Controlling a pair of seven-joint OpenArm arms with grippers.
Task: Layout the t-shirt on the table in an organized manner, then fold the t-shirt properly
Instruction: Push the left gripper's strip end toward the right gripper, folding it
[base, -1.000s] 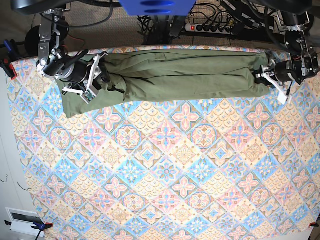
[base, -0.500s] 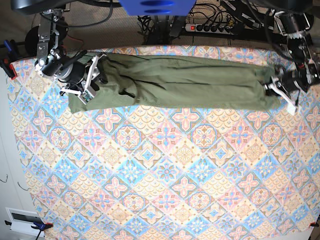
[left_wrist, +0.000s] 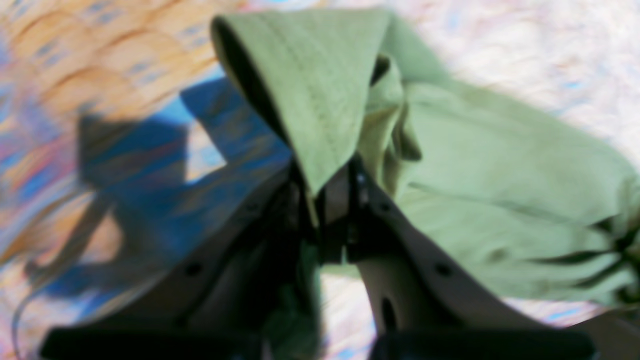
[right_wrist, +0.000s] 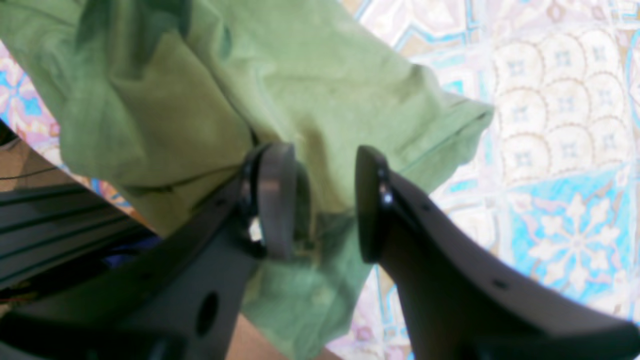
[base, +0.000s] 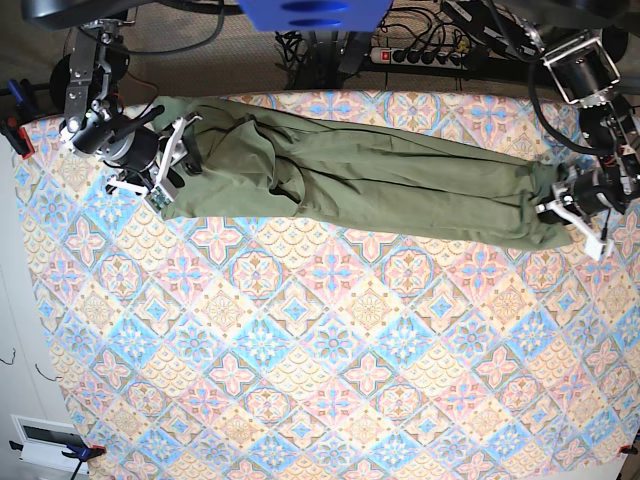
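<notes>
T-shirt now stretched diagonally along the table's far edge. Left gripper clenched on its corner, dragged nearer; right gripper fingers parted around cloth. Spreading unfinished.

plain olive-green t-shirt, table in pastel blue, pink, cream diamond tiles

The t-shirt is matt olive-green woven-looking cotton cloth, soft and creased, with a stitched hem showing just ahead of the left gripper. The table wears a printed cloth, flat and matt, in pastel diamond tiles. The right gripper has smooth dark plastic fingers with a faint sheen; cloth lies between them. The left gripper's fingers look like the same dull plastic, though blurred.
</notes>
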